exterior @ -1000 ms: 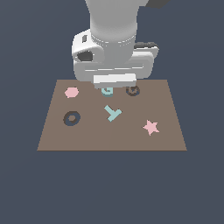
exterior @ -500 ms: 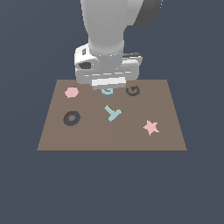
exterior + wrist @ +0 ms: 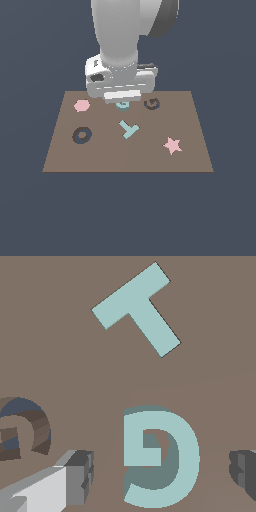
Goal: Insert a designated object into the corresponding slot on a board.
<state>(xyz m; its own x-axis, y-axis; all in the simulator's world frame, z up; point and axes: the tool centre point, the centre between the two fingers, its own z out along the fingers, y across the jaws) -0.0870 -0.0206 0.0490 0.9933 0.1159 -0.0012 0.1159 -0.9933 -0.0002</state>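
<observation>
The designated object, a light-teal G piece [image 3: 175,456], lies flat on the brown board [image 3: 60,371]. In the exterior view only its edge [image 3: 122,105] shows beneath my hand. My gripper [image 3: 162,471] is open just above it, one finger [image 3: 75,476] on each side and neither touching it. The gripper [image 3: 122,100] hangs low over the board's [image 3: 190,160] far middle. The slot, a dark G-shaped recess [image 3: 151,103], lies just to the exterior view's right of the piece, and in the wrist view the slot [image 3: 30,428] is beyond one finger.
A larger teal T-like piece [image 3: 129,129] lies mid-board and also shows in the wrist view [image 3: 137,308]. A pink hexagon [image 3: 81,105] and a dark ring [image 3: 82,135] are on the exterior view's left, a pink star [image 3: 172,145] on its right.
My hand has come down toward the board over the teal G and shifted slightly to the exterior view's left. The pieces on the board have not moved.
</observation>
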